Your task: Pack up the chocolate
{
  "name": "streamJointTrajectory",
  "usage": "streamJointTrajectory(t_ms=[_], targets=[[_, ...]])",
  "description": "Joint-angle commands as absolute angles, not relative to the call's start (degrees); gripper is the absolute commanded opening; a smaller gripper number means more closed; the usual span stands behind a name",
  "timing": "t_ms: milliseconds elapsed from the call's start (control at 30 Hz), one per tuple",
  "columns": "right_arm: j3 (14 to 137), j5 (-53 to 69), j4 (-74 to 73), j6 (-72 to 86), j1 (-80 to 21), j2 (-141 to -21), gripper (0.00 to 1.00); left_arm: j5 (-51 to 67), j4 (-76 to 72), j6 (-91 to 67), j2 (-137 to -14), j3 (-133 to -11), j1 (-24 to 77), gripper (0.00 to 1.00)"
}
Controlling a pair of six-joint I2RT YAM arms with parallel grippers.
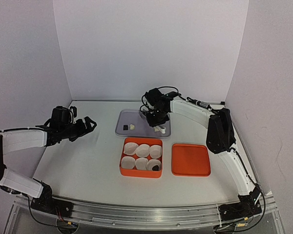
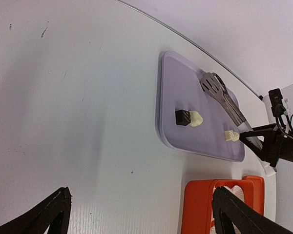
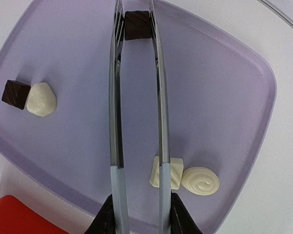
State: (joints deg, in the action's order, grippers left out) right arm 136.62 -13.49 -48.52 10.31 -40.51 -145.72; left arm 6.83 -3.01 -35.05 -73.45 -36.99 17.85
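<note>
My right gripper (image 3: 139, 214) is shut on metal tongs (image 3: 116, 122) over the purple tray (image 3: 219, 97). The tong tips stand either side of a dark chocolate cube (image 3: 137, 24); I cannot tell if they pinch it. A second dark cube (image 3: 15, 94) and a cream lump (image 3: 41, 99) lie at the tray's left. A cream square (image 3: 173, 173) and a cream swirl (image 3: 200, 181) lie beside the right tong arm. One dark piece (image 1: 156, 167) sits in a cup of the orange box (image 1: 122, 168). My left gripper (image 2: 141, 214) is open and empty over the table left of the tray (image 2: 173, 112).
The orange box holds several white paper cups (image 1: 136, 156) and stands in front of the tray (image 1: 124, 117). The orange square lid (image 1: 190, 159) lies to its right. White walls close in the back and sides.
</note>
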Motion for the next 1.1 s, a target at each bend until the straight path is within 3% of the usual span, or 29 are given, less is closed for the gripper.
streamJointTrajectory(t_ms=[0, 367, 700, 1067], targets=[[138.23, -14.02, -46.70, 9.72, -40.26, -145.85, 0.21, 5.81, -3.80, -35.68, -73.48, -37.30, 17.93, 1.00], [132.51, -16.25, -44.43, 2.37, -40.26, -136.99, 0.00, 5.97, -4.36, -35.73, -73.52, -37.59, 17.93, 1.00], [117.05, -7.73, -40.64, -1.12, -40.26, -121.86, 0.00, 6.40, -5.00, -35.77, -73.38, -37.55, 17.93, 1.00], [90.33, 16.49, -40.20, -11.54, -40.26, -98.56, 0.00, 6.16, -4.58, -35.44, -72.94, -37.67, 17.93, 1.00]])
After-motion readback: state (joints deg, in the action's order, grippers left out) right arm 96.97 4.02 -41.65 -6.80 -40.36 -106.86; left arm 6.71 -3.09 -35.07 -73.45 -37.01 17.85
